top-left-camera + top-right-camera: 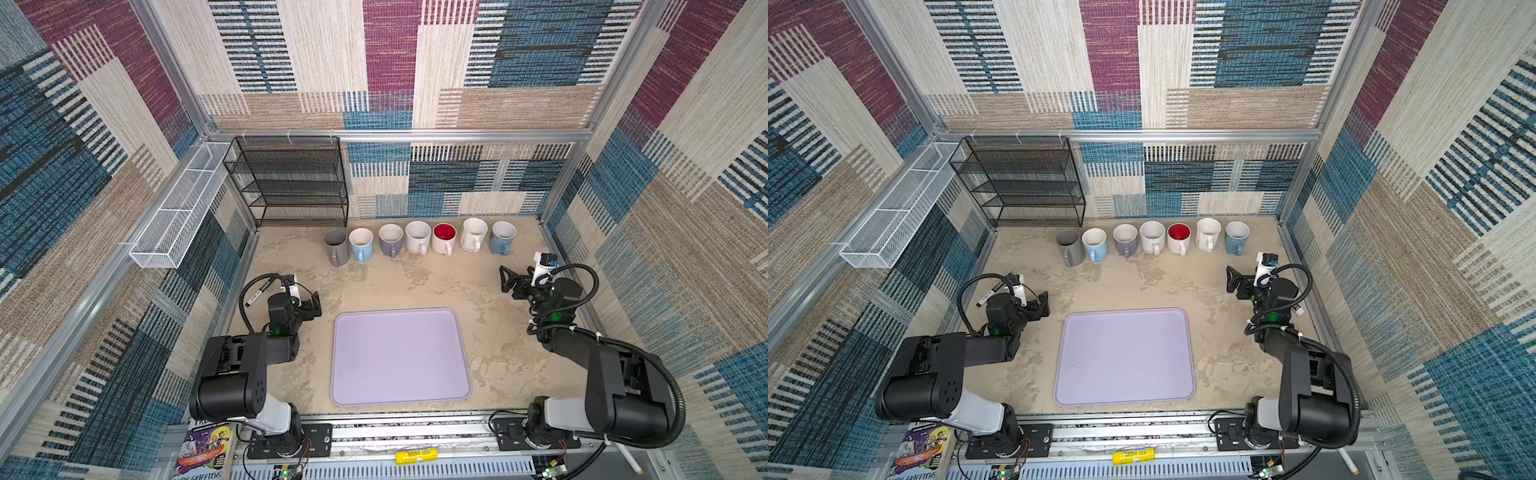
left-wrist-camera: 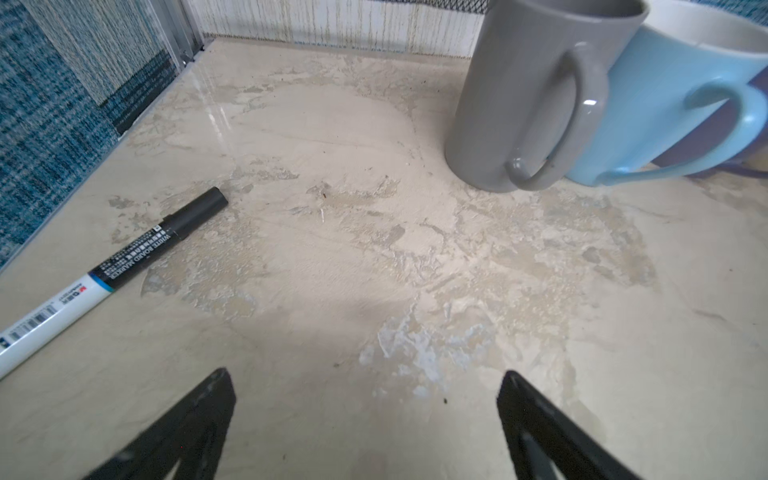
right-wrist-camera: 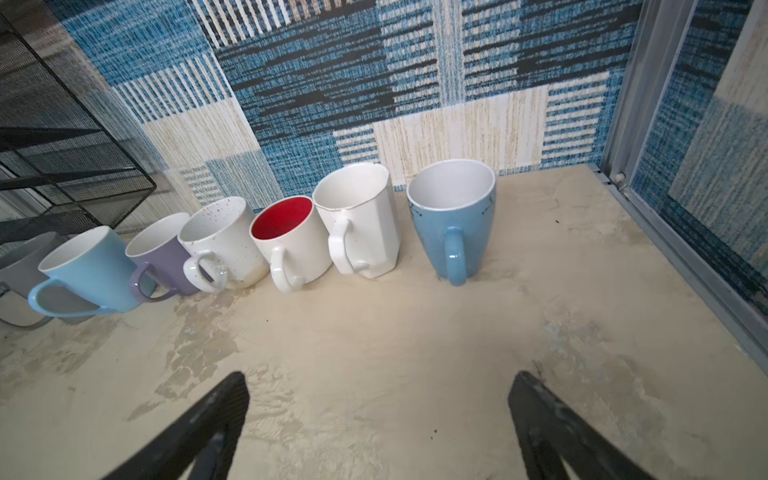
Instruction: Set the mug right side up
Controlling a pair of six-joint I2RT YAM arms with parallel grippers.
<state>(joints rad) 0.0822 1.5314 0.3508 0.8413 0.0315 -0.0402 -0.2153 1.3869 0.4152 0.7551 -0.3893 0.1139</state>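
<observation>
Nearest you, the lilac tray (image 1: 399, 357) lies flat on the table (image 1: 490, 332), between your two sets of fingers and a little behind both. Your left fingers (image 2: 187, 428) are spread wide and released, gripping nothing, with only bare table between them. Your right fingers (image 3: 203, 424) are the same, wide apart and holding nothing.

Just ahead of the left fingers, off to their outer side, a whiteboard marker (image 2: 124, 257) lies flat (black cap at its far end). Further ahead, toward their inner side, stands the grey mug (image 2: 519, 104). The light blue mug (image 2: 665, 95) is right beside it; you cannot tell from the wrist view whether the two touch.

The rest of the row stands ahead of the right fingers and apart from them. The blue mug (image 3: 453, 224) is almost straight ahead. Stepping toward the left fingers come the white faceted mug (image 3: 361, 224), the red-lined mug (image 3: 291, 245), the speckled mug (image 3: 226, 245) and the purple mug (image 3: 160, 253).

All seven mugs stand along the back wall, mouths up, handles on the side facing the fingers. Farthest off, beyond the grey mug, a black wire rack (image 1: 291, 183) stands against the back wall.
</observation>
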